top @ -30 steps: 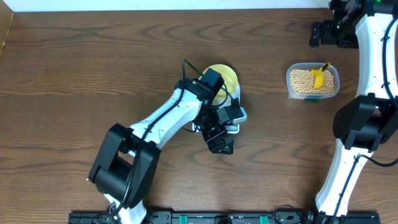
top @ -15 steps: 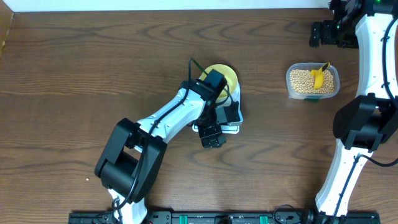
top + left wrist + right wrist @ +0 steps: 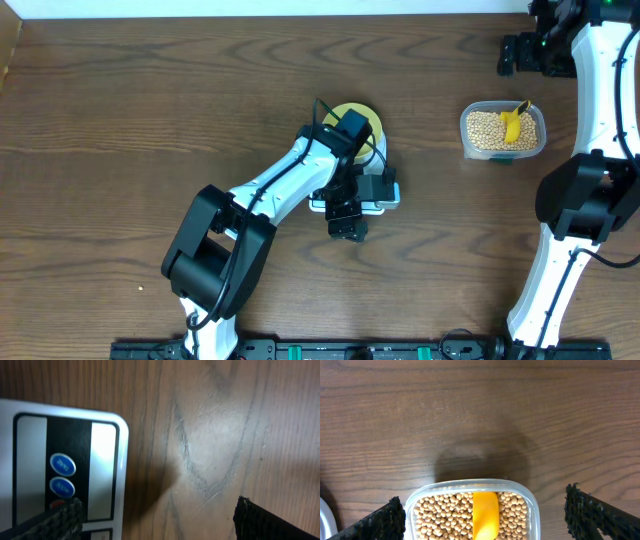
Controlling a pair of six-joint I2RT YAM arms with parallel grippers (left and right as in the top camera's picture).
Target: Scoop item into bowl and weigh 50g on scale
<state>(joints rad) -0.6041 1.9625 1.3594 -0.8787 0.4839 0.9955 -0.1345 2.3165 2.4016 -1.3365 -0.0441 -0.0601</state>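
Tan beans (image 3: 440, 515) sit in the tub (image 3: 464, 130) with the scoop (image 3: 485, 515), bowl (image 3: 358, 117) waits at the scale (image 3: 105, 460), your left fingers (image 3: 270, 522) and right fingers (image 3: 600, 515) gape empty, so scooping's all ahead.

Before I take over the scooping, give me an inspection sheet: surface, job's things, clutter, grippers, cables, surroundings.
Surface: brown wooden table, no spilled beans seen.
Job's things: beans fill the clear tub, with the yellow scoop lying in them; pale-yellow bowl partly hidden under the left arm; white scale next to it, display hidden.
Clutter: nothing seen.
Grippers: left gripper open, empty, over the scale's button end; right gripper open, empty, short of the tub.
Cables: thin black cable looping off the left arm by the bowl.
Surroundings: white strip along the far edge; black rail at the near edge.
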